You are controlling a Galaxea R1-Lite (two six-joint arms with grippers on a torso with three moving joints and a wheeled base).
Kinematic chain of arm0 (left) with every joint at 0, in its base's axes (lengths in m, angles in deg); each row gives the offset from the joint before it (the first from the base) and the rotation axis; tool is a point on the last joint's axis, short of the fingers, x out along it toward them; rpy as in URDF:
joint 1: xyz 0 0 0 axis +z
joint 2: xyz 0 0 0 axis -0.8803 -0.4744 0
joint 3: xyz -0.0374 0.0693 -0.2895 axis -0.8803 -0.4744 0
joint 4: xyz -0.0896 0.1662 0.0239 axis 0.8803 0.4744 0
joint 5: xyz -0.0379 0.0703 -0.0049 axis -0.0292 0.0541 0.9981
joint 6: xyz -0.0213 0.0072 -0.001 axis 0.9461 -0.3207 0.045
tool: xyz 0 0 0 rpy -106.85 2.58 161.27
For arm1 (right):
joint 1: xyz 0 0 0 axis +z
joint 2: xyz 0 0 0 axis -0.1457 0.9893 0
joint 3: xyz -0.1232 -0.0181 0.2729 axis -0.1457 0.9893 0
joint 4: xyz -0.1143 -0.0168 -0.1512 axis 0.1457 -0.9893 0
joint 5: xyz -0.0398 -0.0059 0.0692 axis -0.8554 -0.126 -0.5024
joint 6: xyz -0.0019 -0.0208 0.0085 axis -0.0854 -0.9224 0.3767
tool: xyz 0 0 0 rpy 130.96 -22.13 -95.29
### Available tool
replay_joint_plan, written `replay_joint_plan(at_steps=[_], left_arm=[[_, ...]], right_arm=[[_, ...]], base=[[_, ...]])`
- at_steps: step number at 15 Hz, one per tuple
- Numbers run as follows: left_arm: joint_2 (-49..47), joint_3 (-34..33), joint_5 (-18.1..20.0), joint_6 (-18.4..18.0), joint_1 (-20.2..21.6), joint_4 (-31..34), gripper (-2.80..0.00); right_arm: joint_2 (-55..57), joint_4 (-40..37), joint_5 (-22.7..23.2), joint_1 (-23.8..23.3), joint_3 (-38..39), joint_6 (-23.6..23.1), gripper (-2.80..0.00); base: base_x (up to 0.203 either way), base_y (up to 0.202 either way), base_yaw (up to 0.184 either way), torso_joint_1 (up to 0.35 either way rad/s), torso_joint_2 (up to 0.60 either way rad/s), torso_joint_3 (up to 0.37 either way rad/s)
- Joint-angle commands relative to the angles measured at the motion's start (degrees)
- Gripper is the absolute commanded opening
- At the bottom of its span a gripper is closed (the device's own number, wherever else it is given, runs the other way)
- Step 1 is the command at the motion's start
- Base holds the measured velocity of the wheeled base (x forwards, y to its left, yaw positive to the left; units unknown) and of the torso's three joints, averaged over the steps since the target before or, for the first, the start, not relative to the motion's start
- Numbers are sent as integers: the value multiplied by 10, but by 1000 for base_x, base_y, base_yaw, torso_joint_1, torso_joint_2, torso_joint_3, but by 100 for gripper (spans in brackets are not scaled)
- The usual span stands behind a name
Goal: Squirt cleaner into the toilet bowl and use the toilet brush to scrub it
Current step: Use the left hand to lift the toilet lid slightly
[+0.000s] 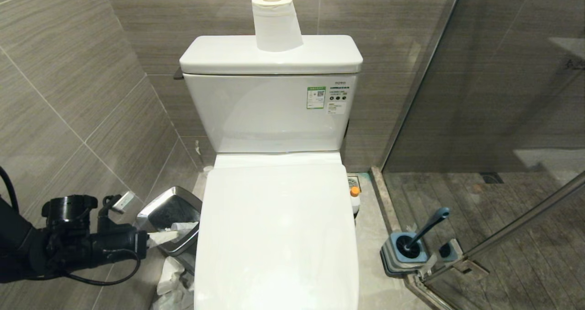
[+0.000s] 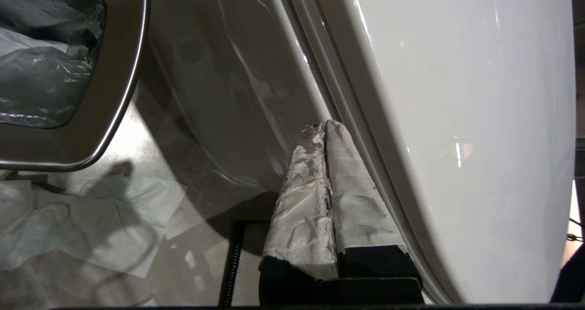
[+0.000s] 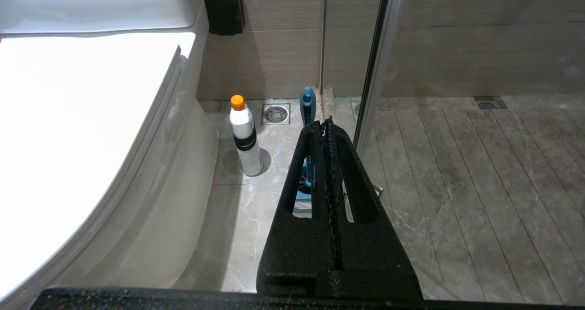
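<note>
Toilet bowl [image 1: 274, 237] in the middle, lid down, heavy glazed ceramic, hard and slick, with the light plastic lid best lifted at its front or side edge, just beside the clenched, paper-wrapped left gripper [image 2: 325, 126]. Toilet brush [image 1: 427, 227] upright in its base to the right: light, stiff, best taken high on the slim shaft. Cleaner [image 3: 244, 136] on the floor beside the bowl, small, light, smooth, likely squeezable, best gripped mid-body; right gripper [image 3: 327, 123] clenched, empty, nearby.
</note>
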Motion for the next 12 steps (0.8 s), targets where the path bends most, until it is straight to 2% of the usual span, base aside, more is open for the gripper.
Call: replay_joint_plan(at_steps=[1, 4, 5, 7, 8, 12], left_arm=[[-8, -42, 1, 0, 0, -71, -280], [-14, -102, -2, 1, 0, -136, -280], [-25, -114, -3, 3, 0, -172, -280], [-56, -135, -8, 5, 2, -283, -280], [-66, -152, -14, 6, 2, -312, -280], [-88, -208, -12, 8, 2, -336, -280]], right_arm=[[0, 0, 0, 0, 14, 0, -280], [0, 0, 0, 0, 14, 0, -280], [0, 0, 0, 0, 14, 0, -280], [0, 0, 0, 0, 14, 1, -280], [0, 0, 0, 0, 14, 0, -280], [0, 0, 0, 0, 14, 1, -280]], base=[[0, 0, 0, 0, 0, 0], [0, 0, 0, 0, 0, 0], [0, 0, 0, 0, 0, 0], [0, 0, 0, 0, 0, 0], [0, 0, 0, 0, 0, 0], [0, 0, 0, 0, 0, 0]])
